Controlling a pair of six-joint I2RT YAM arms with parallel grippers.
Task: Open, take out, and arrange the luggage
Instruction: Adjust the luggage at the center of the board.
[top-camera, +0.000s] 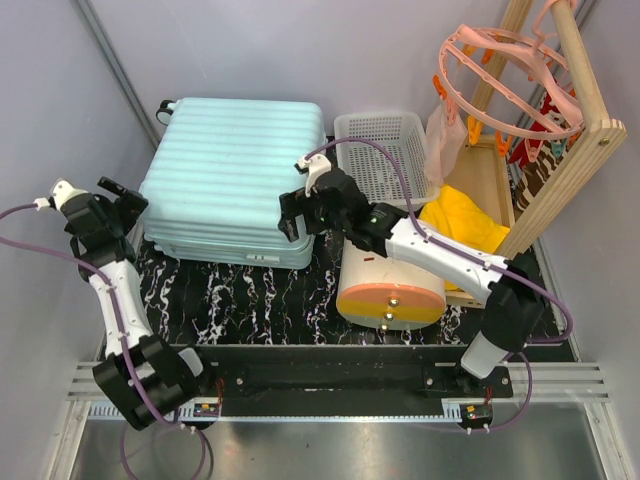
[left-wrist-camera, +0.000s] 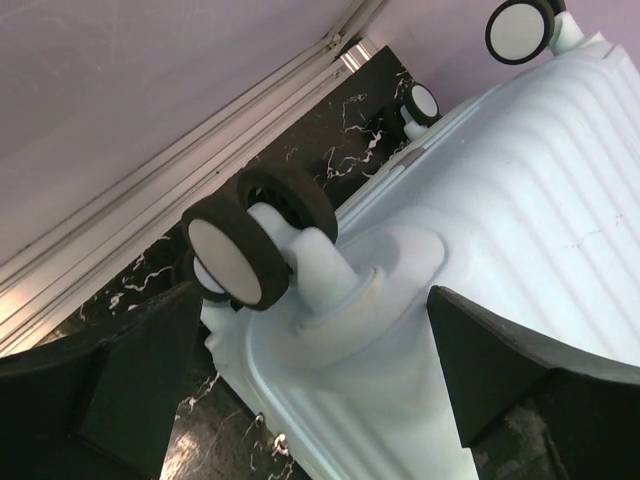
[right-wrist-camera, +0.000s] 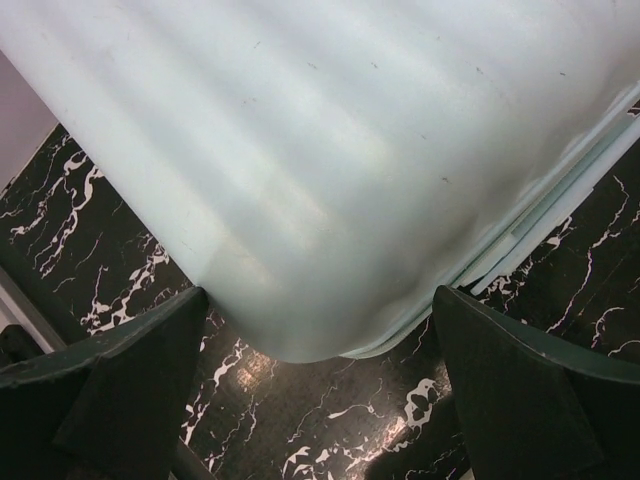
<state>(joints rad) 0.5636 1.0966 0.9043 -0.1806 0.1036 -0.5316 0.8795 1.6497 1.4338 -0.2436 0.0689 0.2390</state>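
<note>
The luggage (top-camera: 235, 180), a pale mint-blue ribbed hard-shell suitcase, lies flat and closed on the black marbled mat (top-camera: 270, 300). My left gripper (top-camera: 130, 208) is open at its near left corner. In the left wrist view, its fingers straddle the luggage (left-wrist-camera: 540, 200) corner by a black-rimmed wheel (left-wrist-camera: 240, 250), and the left gripper (left-wrist-camera: 312, 330) holds nothing. My right gripper (top-camera: 296, 215) is open at the near right corner. In the right wrist view, the rounded corner of the luggage (right-wrist-camera: 320, 150) sits between the spread fingers of the right gripper (right-wrist-camera: 320, 305), apart from both.
A white mesh basket (top-camera: 380, 150) stands right of the suitcase. A cream cylinder with an orange end (top-camera: 390, 290) lies under my right arm. Yellow cloth (top-camera: 465, 225) and a wooden rack (top-camera: 560, 150) with a pink hoop hanger (top-camera: 510, 80) fill the right side. Walls close in on the left.
</note>
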